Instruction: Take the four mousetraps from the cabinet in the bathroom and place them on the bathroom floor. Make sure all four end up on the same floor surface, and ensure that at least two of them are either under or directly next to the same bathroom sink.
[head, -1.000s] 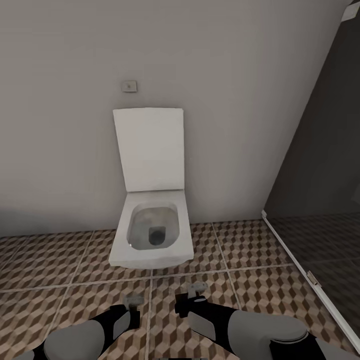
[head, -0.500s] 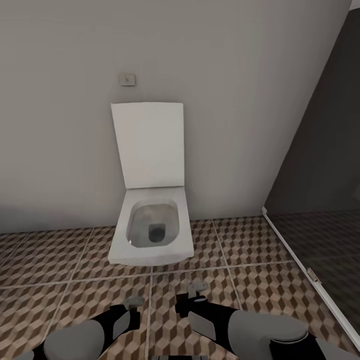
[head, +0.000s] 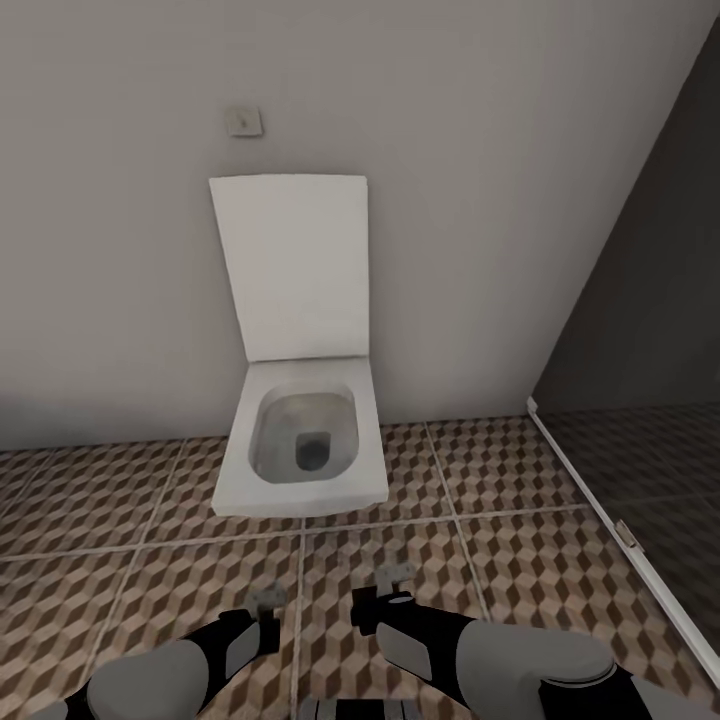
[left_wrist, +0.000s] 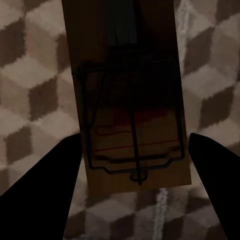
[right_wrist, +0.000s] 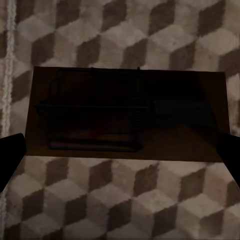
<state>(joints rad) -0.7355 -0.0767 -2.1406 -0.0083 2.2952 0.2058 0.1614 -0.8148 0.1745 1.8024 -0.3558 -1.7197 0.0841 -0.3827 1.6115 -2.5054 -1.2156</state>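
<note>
One tan wooden mousetrap (left_wrist: 131, 100) with a dark wire spring sits between my left gripper's (left_wrist: 134, 140) dark fingers, held across its width above the cube-patterned bathroom floor (head: 520, 560). A second mousetrap (right_wrist: 130, 115) is held by its short ends in my right gripper (right_wrist: 121, 140). In the head view both grippers, left (head: 266, 603) and right (head: 396, 580), hang low over the tiles just in front of the toilet. The cabinet and the sink are out of view.
A white toilet (head: 300, 450) with its lid raised stands against the grey wall straight ahead, a small flush plate (head: 243, 121) above it. A dark glass shower screen (head: 640, 300) with a white floor rail (head: 600, 510) closes off the right side.
The whole head view has shifted: the toilet looks larger and its lid sits higher in the picture, so the camera has moved closer. Both arms keep their pose, and each still holds its mousetrap.
</note>
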